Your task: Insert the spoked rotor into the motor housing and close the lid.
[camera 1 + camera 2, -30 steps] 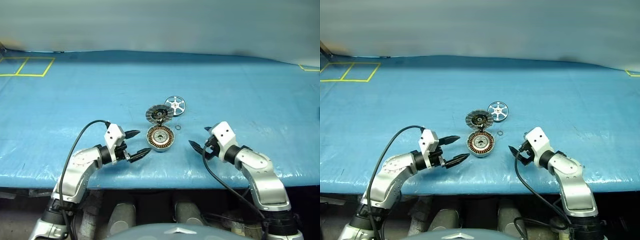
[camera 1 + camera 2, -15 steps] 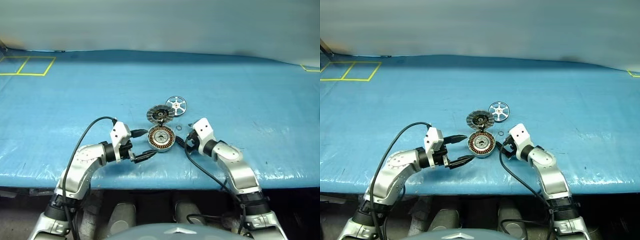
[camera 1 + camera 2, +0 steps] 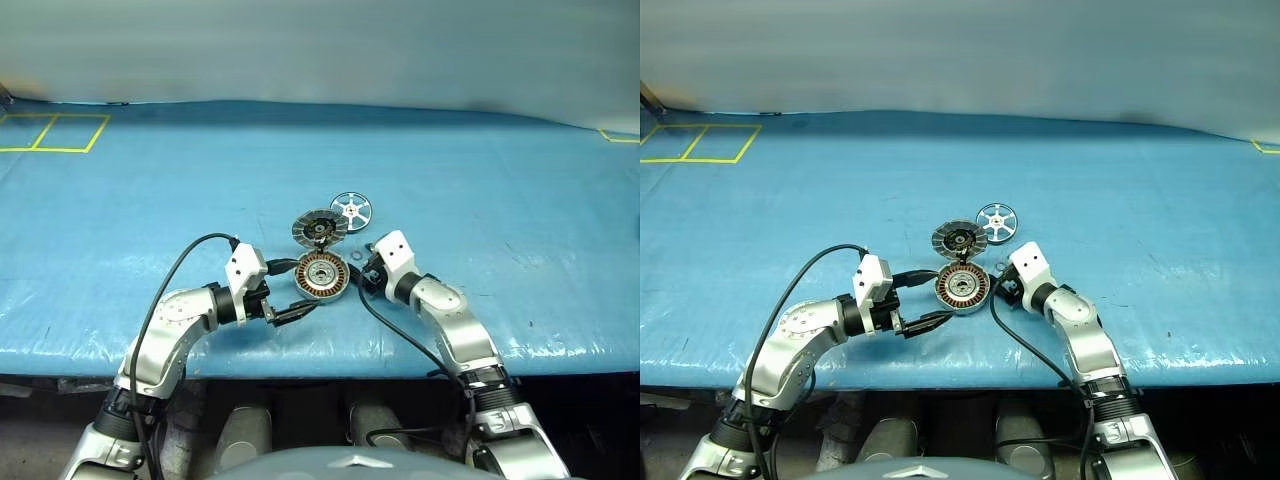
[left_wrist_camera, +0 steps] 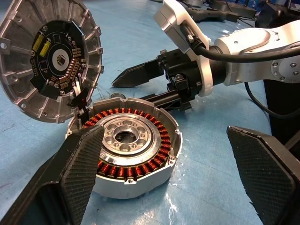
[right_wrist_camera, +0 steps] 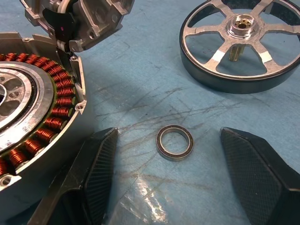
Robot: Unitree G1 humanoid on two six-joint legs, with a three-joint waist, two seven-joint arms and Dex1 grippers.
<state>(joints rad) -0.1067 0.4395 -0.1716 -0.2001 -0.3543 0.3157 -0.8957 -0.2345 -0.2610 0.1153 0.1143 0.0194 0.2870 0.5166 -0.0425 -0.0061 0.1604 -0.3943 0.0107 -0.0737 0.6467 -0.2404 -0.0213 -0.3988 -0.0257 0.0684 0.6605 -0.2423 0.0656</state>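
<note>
Washer ring lies between open right claw fingers

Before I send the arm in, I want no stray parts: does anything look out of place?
Yes: a small loose ring lies on the blue table between the motor housing and the spoked rotor, belonging to neither. The lid stands open.
</note>
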